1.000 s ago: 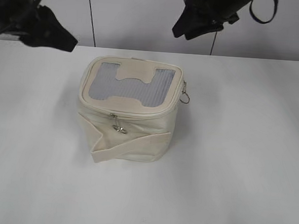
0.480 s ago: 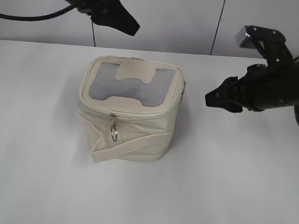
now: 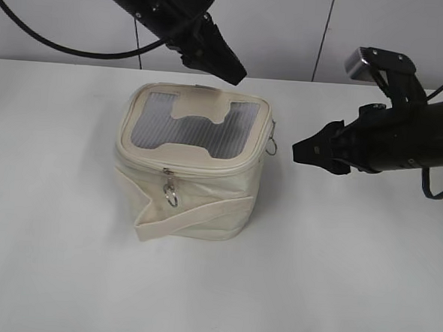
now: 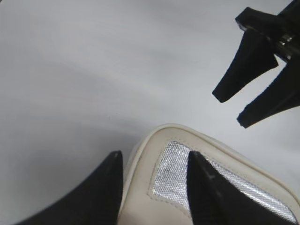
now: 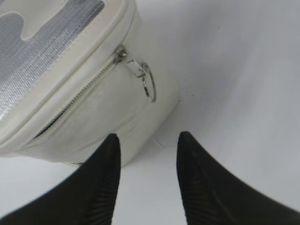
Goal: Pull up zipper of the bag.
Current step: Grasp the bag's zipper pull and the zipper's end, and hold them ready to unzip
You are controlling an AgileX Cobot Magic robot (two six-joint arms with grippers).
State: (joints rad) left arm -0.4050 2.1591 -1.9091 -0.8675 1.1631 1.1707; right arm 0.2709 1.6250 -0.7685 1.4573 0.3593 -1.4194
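Observation:
The cream boxy bag [image 3: 186,198] stands on the white table, its lid showing a grey ribbed panel [image 3: 156,124] and a cream H-like patch. The cream zipper [image 5: 77,96] runs round the lid edge. One silver ring pull [image 3: 172,197] hangs at the front, another [image 3: 272,146] at the right side, also in the right wrist view [image 5: 149,88]. A flat cream strap [image 3: 192,217] crosses the front. My left gripper [image 3: 238,75] is open just above the lid's back edge [image 4: 154,161]. My right gripper [image 3: 301,152] is open and empty, just right of the side pull [image 5: 147,143].
The white table [image 3: 350,279] spreads all round the bag. A pale wall with dark vertical seams [image 3: 325,37] stands behind. The right gripper's fingers show in the left wrist view [image 4: 255,93] beyond the bag.
The left gripper has come down and right toward the lid's back edge. The right arm swung down from above and moved left toward the bag's side pull. The front ring pull swung a little.

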